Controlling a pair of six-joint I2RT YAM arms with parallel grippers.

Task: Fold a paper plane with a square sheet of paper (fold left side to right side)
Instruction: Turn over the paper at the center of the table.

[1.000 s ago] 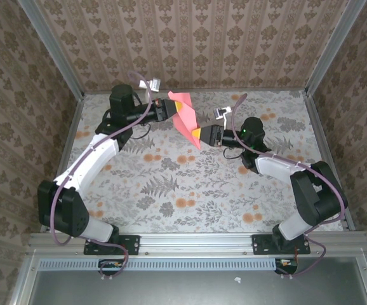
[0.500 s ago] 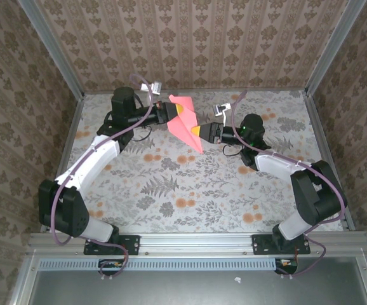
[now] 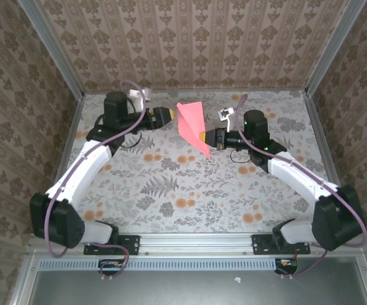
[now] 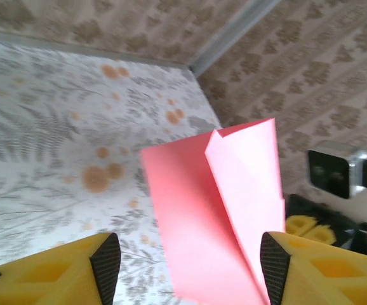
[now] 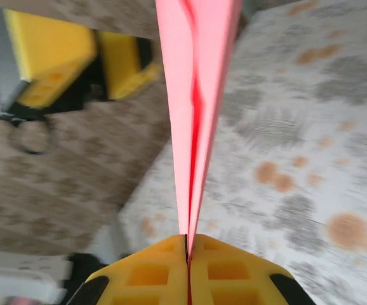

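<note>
Because the paper needs room to be folded, our big table (image 3: pixel 171 190) with its flower print lies flat under everything, and nothing rests on it in the middle. Our left arm (image 3: pixel 85 168) reaches up along the left side. Our right arm (image 3: pixel 298 178) reaches in from the right. They meet near the far end of the table, so that both can get at the same thing.

That thing is the paper plane (image 3: pixel 190 121). It is pink, long and thin, and it is up in the air between the two arms, not lying on the table. From the left wrist we see two pink layers with a fold line down the middle. We think it is held up like this so that its sides can be pressed or checked from both sides.

Our right gripper (image 3: pixel 206 136) holds the paper plane at its lower, pointed end. Its two yellow fingers (image 5: pixel 152 273) are pressed together, and the pink paper is pinched right in the crack between them. That tight pinch keeps the folds from springing apart.

Our left gripper (image 3: pixel 166 115) is just beside the wide end of the paper plane. Its jaws are spread wide, and they hold nothing. The paper shows beyond the gap, and we cannot see it touching either finger.
</note>
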